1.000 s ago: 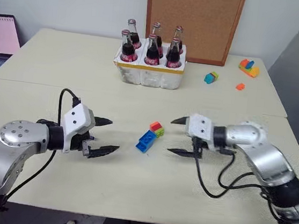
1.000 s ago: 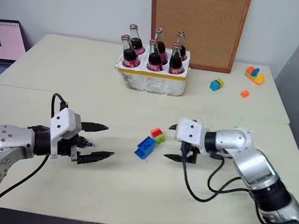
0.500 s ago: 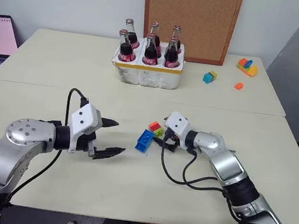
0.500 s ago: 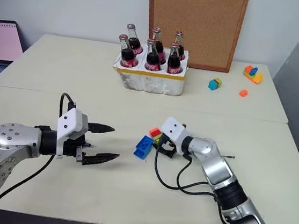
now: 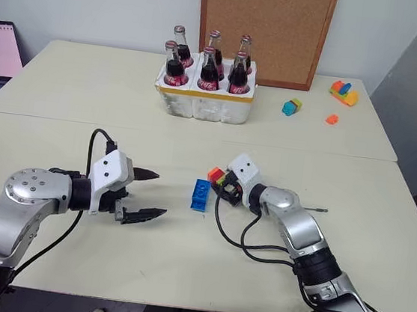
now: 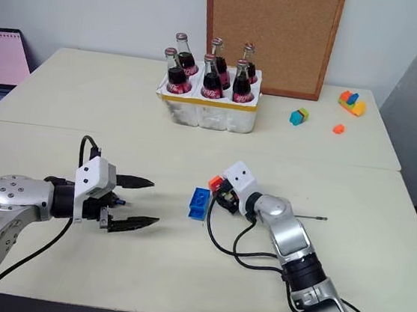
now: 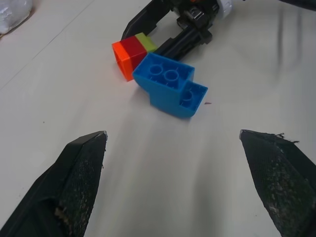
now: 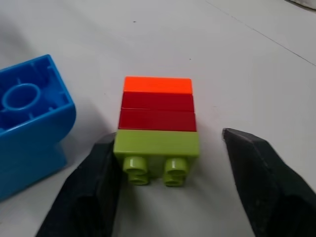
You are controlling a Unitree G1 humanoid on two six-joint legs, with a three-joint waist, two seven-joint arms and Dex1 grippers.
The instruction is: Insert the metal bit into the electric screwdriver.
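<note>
Right pincer (image 8: 170,148) straddles the orange-red-green block stack (image 8: 158,116), fingers parted, one touching its green end. Left pincer (image 5: 142,192) hangs wide open, well apart. Metal bit (image 6: 308,216) lies flat on the desk (image 6: 180,273) beside the right forearm, long axis left-right.

You see a cream table (image 5: 88,89) holding a bright blue brick (image 5: 201,194) and a small stack of bricks (image 8: 158,123) banded orange, red and lime green. The bottles (image 5: 208,62) are dark with red labels in a white tray (image 5: 199,104). The grippers' fingers (image 7: 79,173) are black. The thin rod (image 6: 308,216) looks grey, perhaps.
</note>
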